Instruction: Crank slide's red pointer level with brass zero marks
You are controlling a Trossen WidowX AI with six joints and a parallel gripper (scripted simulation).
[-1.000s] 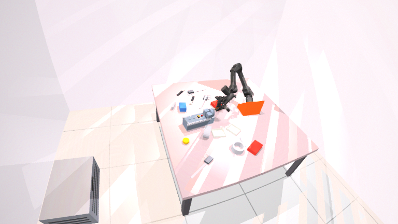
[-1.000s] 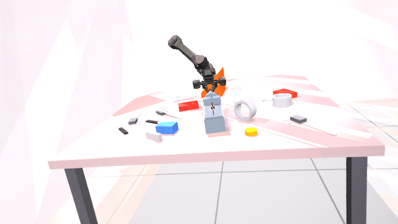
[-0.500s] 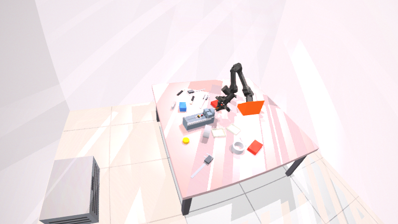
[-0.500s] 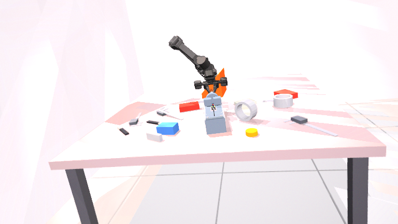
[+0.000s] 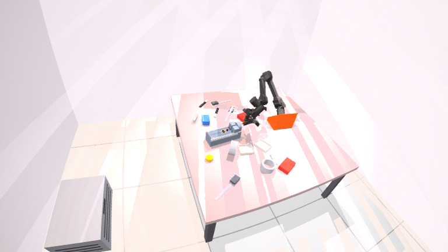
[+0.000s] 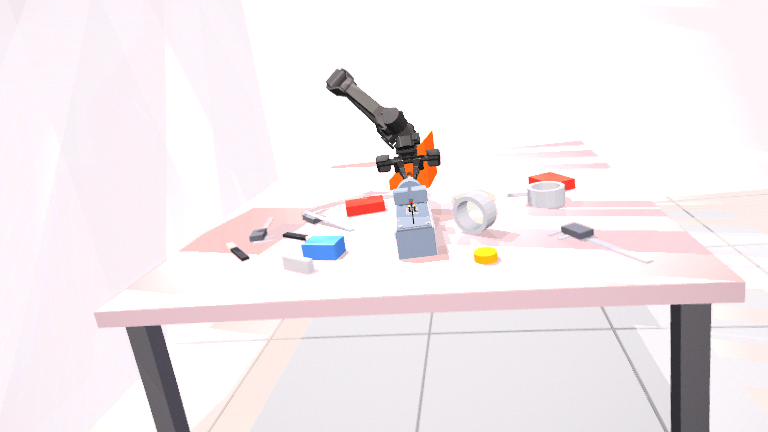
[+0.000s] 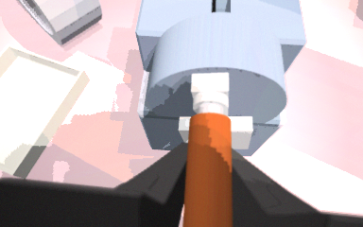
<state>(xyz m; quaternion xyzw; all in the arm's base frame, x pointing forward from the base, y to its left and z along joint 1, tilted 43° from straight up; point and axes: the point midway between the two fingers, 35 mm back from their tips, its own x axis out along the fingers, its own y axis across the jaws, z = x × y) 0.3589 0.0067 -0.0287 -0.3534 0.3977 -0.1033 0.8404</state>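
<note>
One gripper [image 5: 245, 122] [image 6: 408, 177] [image 7: 204, 153] grips the orange handle [image 7: 209, 161] beside the housing's edge.

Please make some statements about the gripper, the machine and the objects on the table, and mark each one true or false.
1. The gripper is closed on the orange handle. True.
2. The blue block stands on top of the machine. False: it is on the table, beside the machine.
3. The yellow disc lies on the table. True.
4. Both red blocks are inside the pale trays. False: both lie outside the trays.
</note>
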